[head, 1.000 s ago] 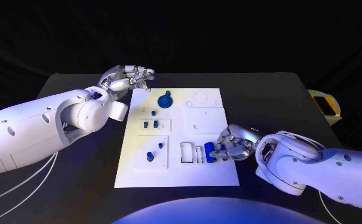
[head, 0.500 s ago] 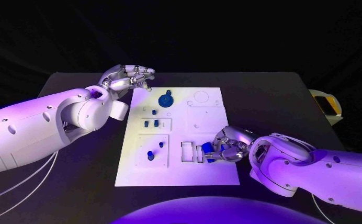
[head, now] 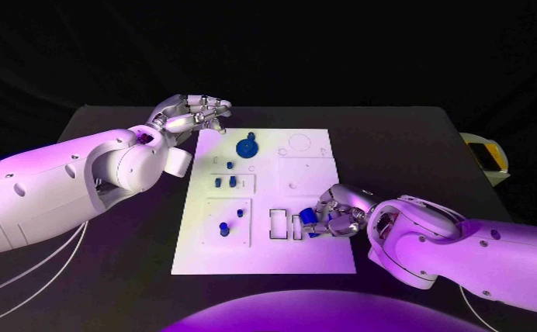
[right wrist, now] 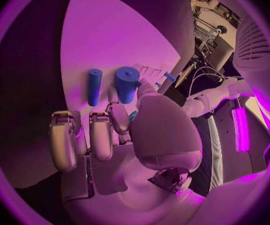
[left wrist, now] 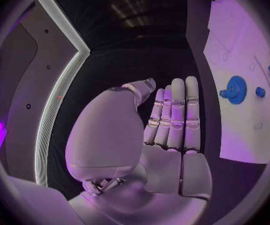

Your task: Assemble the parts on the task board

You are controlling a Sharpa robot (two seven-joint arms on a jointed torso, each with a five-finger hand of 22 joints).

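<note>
1. On the black table [head: 112, 126] the white task board [head: 308, 258] lies in the middle, and the left hand [head: 190, 115] is off its far left corner, over bare table beside the board
2. From the left wrist view that left hand [left wrist: 166, 125] has its fingers straight and side by side with the thumb alongside, holding nothing and touching no part
3. Left wrist view also gives the blue disc part [left wrist: 235, 89] close up with a small blue knob [left wrist: 260, 91] beside it, both on the board and well apart from the fingertips; from the head view the same disc [head: 246, 146] sits near the board's far edge
4. Across the board's left half, small blue pegs [head: 225, 181] stand in a framed recess, and a blue oval piece [head: 223, 229] sits in the square recess nearer the robot
5. At the board's near right, the right hand [head: 336, 216] rests just to the right of the rectangular slots [head: 284, 223], its fingers curled about a blue part [head: 306, 216]
6. Right wrist view adds what the head view hides: a thick blue cylinder [right wrist: 127, 84] at the fingertips [right wrist: 117, 112] with the thumb beside it, and a thinner blue cylinder [right wrist: 94, 86] lying apart; I cannot tell whether the hold is firm
</note>
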